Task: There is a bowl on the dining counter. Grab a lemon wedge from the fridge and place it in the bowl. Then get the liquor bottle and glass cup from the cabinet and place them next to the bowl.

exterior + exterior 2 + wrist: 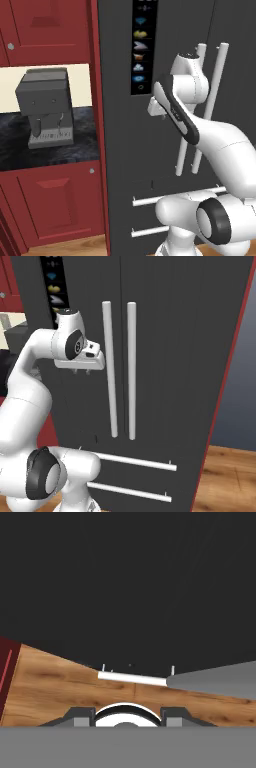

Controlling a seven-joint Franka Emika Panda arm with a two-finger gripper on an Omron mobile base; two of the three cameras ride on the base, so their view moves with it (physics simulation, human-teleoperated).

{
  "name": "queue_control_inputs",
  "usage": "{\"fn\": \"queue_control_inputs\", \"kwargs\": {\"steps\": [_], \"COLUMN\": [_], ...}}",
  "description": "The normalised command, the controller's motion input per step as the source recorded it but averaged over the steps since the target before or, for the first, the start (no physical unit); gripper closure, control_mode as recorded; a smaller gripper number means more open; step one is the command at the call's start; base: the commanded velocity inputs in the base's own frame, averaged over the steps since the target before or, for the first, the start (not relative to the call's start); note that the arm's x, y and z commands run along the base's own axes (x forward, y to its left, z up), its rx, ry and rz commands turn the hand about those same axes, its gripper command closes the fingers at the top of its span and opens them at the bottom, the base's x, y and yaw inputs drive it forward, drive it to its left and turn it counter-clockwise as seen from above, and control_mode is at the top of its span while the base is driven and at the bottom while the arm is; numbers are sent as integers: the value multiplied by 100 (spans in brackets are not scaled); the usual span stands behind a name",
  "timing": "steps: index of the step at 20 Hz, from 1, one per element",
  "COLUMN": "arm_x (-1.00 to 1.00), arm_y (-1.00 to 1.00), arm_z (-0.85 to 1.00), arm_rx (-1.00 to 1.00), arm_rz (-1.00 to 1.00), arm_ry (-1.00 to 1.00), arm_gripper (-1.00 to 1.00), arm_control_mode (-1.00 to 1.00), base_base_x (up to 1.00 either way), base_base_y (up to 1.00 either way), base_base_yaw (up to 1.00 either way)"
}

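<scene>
The tall dark grey fridge (pixel 165 331) stands right in front of me with its doors shut. Two long pale bar handles (pixel 120 371) run down its middle and an icon panel (pixel 141 45) sits on the left door. My gripper (pixel 82 372) points downward just in front of the left door, left of the handles. In the hand view the gripper (pixel 127 717) is open with nothing between the fingertips (pixel 80 714). A red wall cabinet (pixel 45 25) with a recessed-panel door hangs shut at the upper left. The bowl, dining counter, lemon wedge, liquor bottle and glass cup are out of view.
A grey coffee machine (pixel 45 107) stands on a black-topped red kitchen unit (pixel 50 210) left of the fridge. Two pale drawer handles (pixel 135 462) cross the fridge's lower part. There is wooden floor (pixel 230 476) below and a grey wall (pixel 240 381) to the right.
</scene>
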Motion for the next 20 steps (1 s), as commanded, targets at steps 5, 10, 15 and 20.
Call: {"fn": "queue_control_inputs", "kwargs": {"steps": [5, 10, 15, 20], "arm_x": [0, 0, 0, 0], "arm_y": [0, 0, 0, 0], "arm_z": [0, 0, 0, 0], "arm_rx": [0, 0, 0, 0], "arm_rz": [0, 0, 0, 0], "arm_ry": [0, 0, 0, 0], "arm_gripper": [-100, -100, -100, -100], "arm_control_mode": [100, 100, 100, 100], "base_base_x": [-7, -64, -60, -19], "base_base_y": [0, -18, -47, -55], "base_base_yaw": [0, -2, -5, -6]}}
